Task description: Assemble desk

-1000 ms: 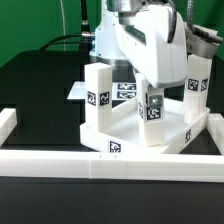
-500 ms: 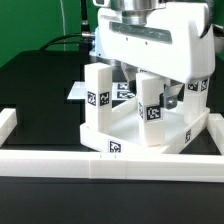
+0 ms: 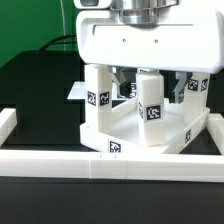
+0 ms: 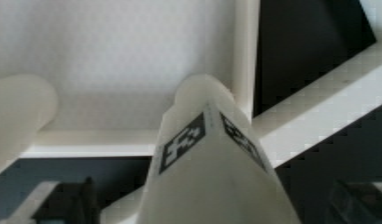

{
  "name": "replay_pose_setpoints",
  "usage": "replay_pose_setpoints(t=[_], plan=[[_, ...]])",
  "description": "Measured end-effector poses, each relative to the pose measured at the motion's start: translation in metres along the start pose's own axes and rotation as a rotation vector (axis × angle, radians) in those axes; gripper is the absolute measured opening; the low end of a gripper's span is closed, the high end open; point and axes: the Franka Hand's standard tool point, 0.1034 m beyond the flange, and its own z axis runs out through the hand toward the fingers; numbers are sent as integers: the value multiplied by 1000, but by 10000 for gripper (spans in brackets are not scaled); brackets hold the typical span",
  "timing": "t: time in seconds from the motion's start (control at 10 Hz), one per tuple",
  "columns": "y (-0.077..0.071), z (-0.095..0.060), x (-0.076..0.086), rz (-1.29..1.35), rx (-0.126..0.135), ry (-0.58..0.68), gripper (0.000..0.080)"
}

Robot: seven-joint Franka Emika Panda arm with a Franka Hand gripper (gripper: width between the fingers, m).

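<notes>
Desk top sits upside down on the black bench, against the long white border rail at the front. Three legs visible standing up from its corners: one on the exterior view's left, one in the middle front, one at the exterior view's right rear. Fourth leg: cannot tell, likely hidden behind the arm.

Tool hangs right above the middle front leg, jaws spread wide, grasping nothing; wrist view shows that leg standing free between the dim finger shapes at the frame edge.

Step in hand, judged: release after seating or turning this leg. To do it well: lift straight up along the leg axis, keep fingers clear of both leg faces, no sideways drag that could loosen or tilt it. Leg looks upright, seated in its socket; thread depth not visible.

Around: marker board flat behind the left leg, partly hidden. Side rail close at the exterior view's right.

In the way: neighbouring legs stand near, and the big white arm body blocks much of the rear view.
</notes>
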Motion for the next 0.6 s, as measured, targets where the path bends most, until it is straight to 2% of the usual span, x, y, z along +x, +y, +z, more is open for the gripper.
replay_pose_setpoints(t=[0.3,0.6], plan=[[2,0,1,-219,-1,-1,649],[2,-1,1,-442,-23,2,649]])
